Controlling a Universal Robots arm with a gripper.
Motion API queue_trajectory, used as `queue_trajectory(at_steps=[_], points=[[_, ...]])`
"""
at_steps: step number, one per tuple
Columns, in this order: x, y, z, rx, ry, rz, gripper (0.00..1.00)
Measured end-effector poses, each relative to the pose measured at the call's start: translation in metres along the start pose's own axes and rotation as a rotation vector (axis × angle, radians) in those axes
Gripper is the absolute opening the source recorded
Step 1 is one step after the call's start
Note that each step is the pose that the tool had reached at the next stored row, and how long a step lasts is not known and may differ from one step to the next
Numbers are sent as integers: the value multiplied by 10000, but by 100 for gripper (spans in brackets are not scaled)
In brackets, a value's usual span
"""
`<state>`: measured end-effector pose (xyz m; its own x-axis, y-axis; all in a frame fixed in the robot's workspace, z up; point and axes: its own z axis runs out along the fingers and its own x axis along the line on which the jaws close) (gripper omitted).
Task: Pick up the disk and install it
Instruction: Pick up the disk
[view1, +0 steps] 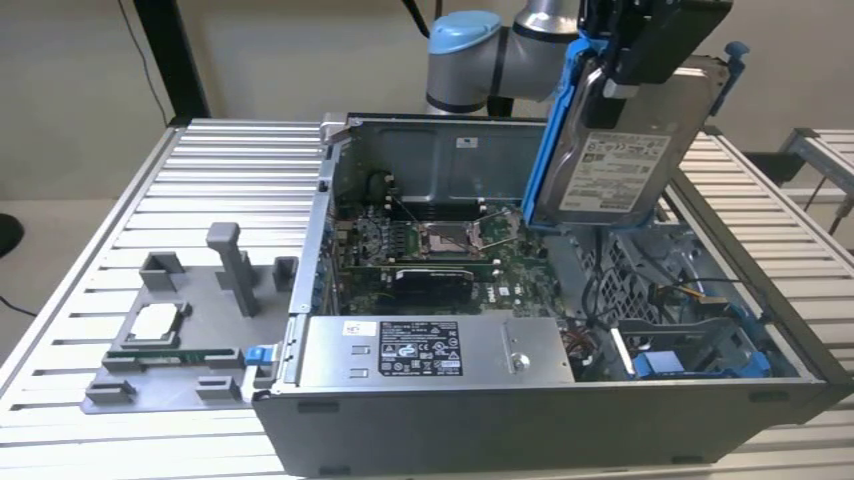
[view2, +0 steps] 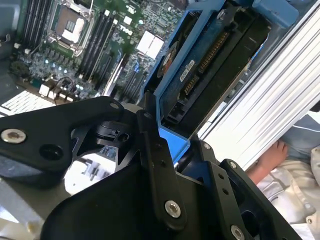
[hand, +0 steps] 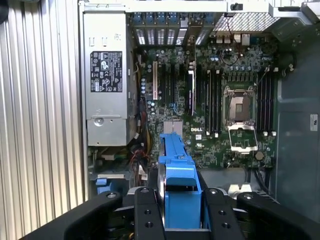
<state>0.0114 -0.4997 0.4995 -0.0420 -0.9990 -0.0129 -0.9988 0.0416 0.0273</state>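
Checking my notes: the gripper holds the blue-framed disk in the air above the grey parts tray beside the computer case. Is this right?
Not quite. The gripper does hold the disk in the air, but above the open computer case, not the grey parts tray, as the exterior view shows.

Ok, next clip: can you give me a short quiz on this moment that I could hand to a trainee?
1. Fill in: the small square chip lies on the grey fixture, at the exterior view's ____ of the computer case.
2. True or false: the gripper is shut on the disk.
3. The disk is: A, seated inside the computer case; B, held in the air over the open computer case; C, lying on the grey fixture.
Key: 1 left; 2 true; 3 B.
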Motion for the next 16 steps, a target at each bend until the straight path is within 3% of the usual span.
queue_trajectory(at_steps=[16], points=[[249, -241, -9, -45, 1, 43, 0]])
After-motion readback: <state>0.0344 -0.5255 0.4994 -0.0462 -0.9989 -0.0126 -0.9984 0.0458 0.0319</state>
